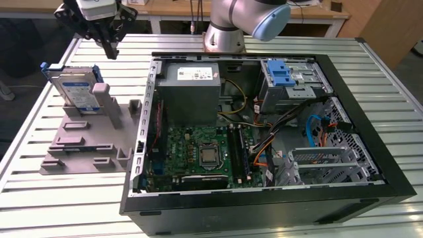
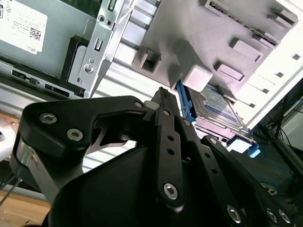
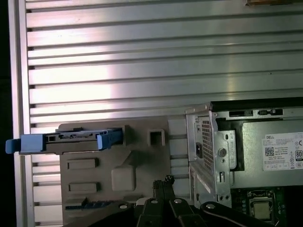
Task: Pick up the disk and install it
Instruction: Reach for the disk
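The disk point(image 1: 74, 91) stands on edge in a slot at the far end of a grey holder block point(image 1: 86, 148), its white-and-blue label and blue rails showing. In the first wrist view the disk point(image 3: 71, 140) appears edge-on, and in the second wrist view the disk point(image 2: 215, 106) lies beyond the fingertips. My gripper point(image 1: 110, 52) hangs in the air above and behind the disk, apart from it. Its black fingers meet at the tip in both wrist views, so the gripper point(image 2: 163, 94) point(image 3: 162, 181) is shut with nothing held.
An open computer case point(image 1: 370, 124) lies on the slatted metal table point(image 1: 59, 198), to the exterior view's right of the holder. Inside are a grey metal box point(image 1: 191, 94), a green board point(image 1: 198, 153), cables, and a metal drive cage with a blue clip point(image 1: 289, 79).
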Motion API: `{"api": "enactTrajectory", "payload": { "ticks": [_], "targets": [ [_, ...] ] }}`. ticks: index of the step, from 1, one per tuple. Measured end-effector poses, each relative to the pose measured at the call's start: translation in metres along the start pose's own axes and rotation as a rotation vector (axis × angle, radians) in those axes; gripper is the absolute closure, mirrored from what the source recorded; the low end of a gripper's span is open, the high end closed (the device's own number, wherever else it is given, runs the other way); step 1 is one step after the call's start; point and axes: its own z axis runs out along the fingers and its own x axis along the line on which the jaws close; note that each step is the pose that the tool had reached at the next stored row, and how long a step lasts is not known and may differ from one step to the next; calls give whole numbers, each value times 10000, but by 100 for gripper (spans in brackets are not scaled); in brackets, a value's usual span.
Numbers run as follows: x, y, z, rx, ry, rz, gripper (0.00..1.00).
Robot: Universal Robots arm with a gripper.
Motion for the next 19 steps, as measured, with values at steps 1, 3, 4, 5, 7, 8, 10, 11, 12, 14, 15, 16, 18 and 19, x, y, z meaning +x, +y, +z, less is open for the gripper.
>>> {"api": "enactTrajectory", "payload": {
  "ticks": [1,3,4,5,7,8,10,11,12,14,15,16,18,19],
  "targets": [
    [11,2,2,0,1,0,89],
    [34,6,4,0,6,1,89],
    [45,7,5,1,8,1,89],
    [57,8,7,1,11,1,89],
    [81,12,10,1,17,2,89],
    [99,15,12,1,20,2,89],
    [138,20,16,1,24,1,89],
    [160,24,18,2,26,1,89],
    [183,32,20,2,30,1,89],
    [229,45,25,3,39,3,89],
    [251,51,27,4,46,4,89],
    [275,59,31,5,54,3,89],
    [322,74,38,5,70,3,89],
    [349,81,42,6,77,3,89]
  ]
}}
